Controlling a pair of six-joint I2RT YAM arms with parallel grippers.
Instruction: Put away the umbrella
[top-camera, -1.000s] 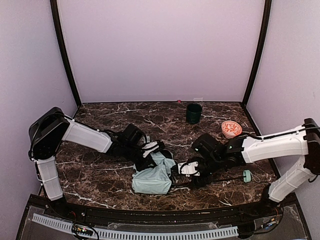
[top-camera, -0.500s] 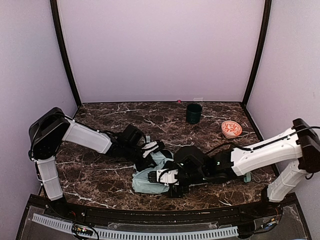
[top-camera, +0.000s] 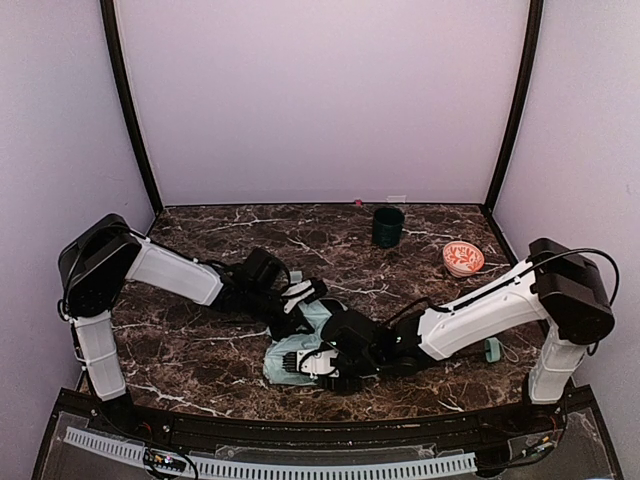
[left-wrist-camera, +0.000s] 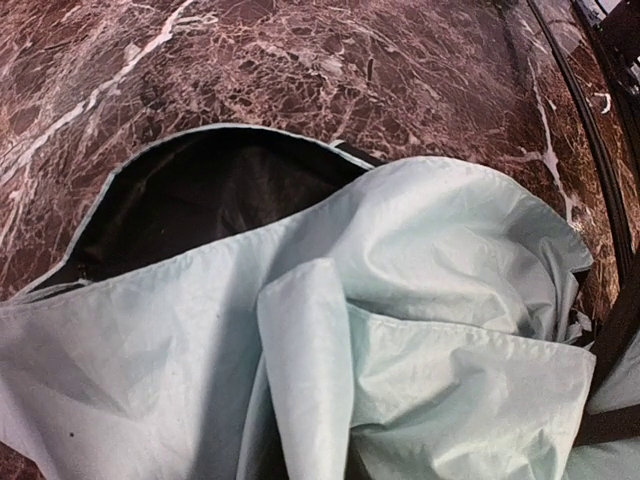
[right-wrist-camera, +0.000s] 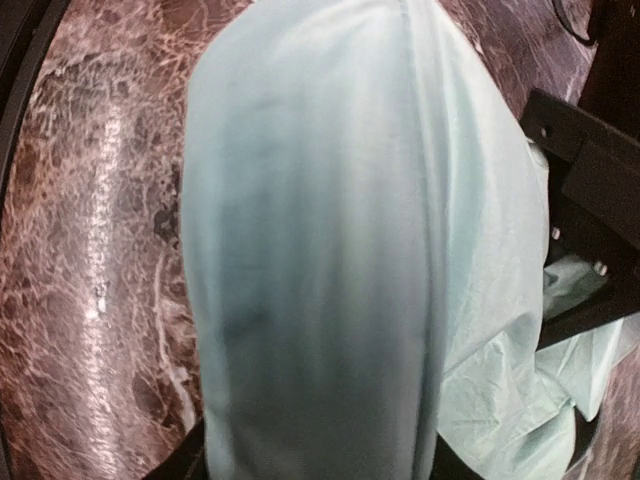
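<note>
The umbrella (top-camera: 288, 356) lies collapsed near the table's front, its pale mint canopy crumpled and its black underside (left-wrist-camera: 210, 190) showing. Its mint handle (top-camera: 492, 350) lies far right, and the shaft is hidden under my right arm. My left gripper (top-camera: 298, 318) sits at the canopy's far edge; in the left wrist view fabric (left-wrist-camera: 420, 300) covers its fingers, and a fold runs up into them. My right gripper (top-camera: 308, 362) reaches across the canopy. In the right wrist view a rolled bundle of canopy (right-wrist-camera: 320, 250) fills the gap between its dark fingers (right-wrist-camera: 172, 465).
A dark green cup (top-camera: 388, 226) stands at the back of the marble table (top-camera: 180, 350). A red patterned bowl (top-camera: 463, 258) sits at the right. The table's black front rim (top-camera: 300, 425) runs close in front of the canopy. My left gripper's black body (right-wrist-camera: 590, 200) is beside the bundle.
My right arm has swept left from beside the shaft onto the canopy, and its jaws have come in around the fabric bundle. The left arm has stayed put.
</note>
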